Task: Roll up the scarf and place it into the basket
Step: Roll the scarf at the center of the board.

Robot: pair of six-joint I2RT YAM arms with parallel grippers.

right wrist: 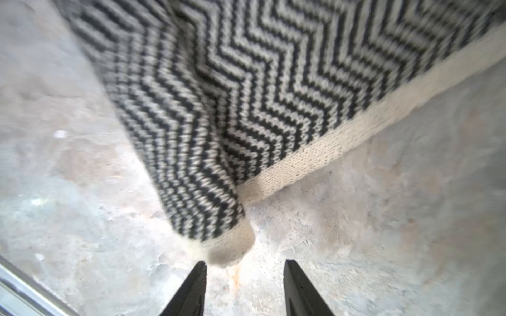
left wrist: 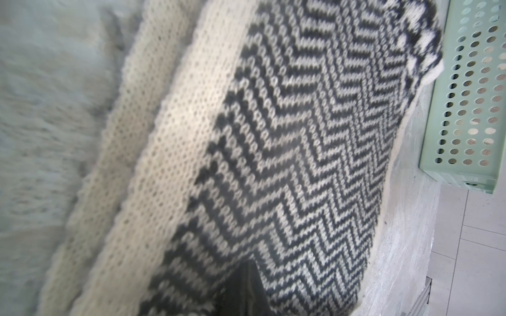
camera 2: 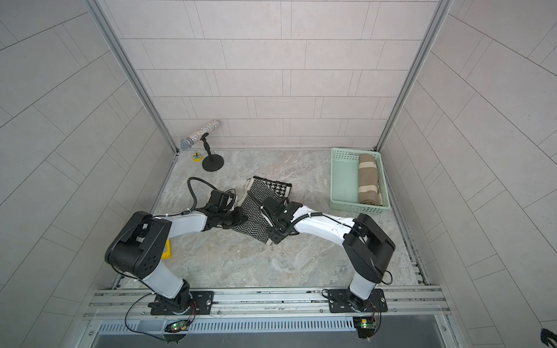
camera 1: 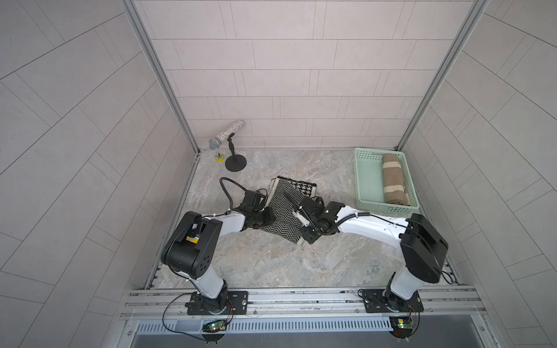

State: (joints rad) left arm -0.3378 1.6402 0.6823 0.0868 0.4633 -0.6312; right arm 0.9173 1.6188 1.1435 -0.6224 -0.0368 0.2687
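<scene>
In both top views the black-and-white zigzag scarf (camera 1: pixel 278 221) (camera 2: pixel 251 218) lies partly unrolled at the centre of the frame on the marbled worktop (camera 1: pixel 271 265) (camera 2: pixel 241 265), well apart from the basket (camera 1: pixel 385 208) (camera 2: pixel 355 208). The mint-green basket sits at centre right of the frame, by the back corner, with a rolled tan cloth (camera 1: pixel 394 180) (camera 2: pixel 369 179) lying inside along its right wall. The left gripper (camera 1: pixel 266 218) (camera 2: pixel 238 217) meets the scarf's left edge, and the right gripper (camera 1: pixel 306 238) (camera 2: pixel 275 238) sits just beside its lower corner. A glittery microphone (camera 1: pixel 226 135) (camera 2: pixel 199 132) on a black stand is at upper left of the worktop.

In the left wrist view the scarf (left wrist: pixel 287 136) fills most of the frame, its cream border to the left. The dark fingers (left wrist: pixel 241 290) at the bottom edge are clenched on the fabric. The basket's perforated wall (left wrist: pixel 465 109) shows at the right edge.

In the right wrist view the fingers (right wrist: pixel 298 287) are released, spread apart with nothing between them. The scarf's cream-edged corner (right wrist: pixel 230 246) hangs just beyond their tips, above the worktop (right wrist: pixel 383 219).
</scene>
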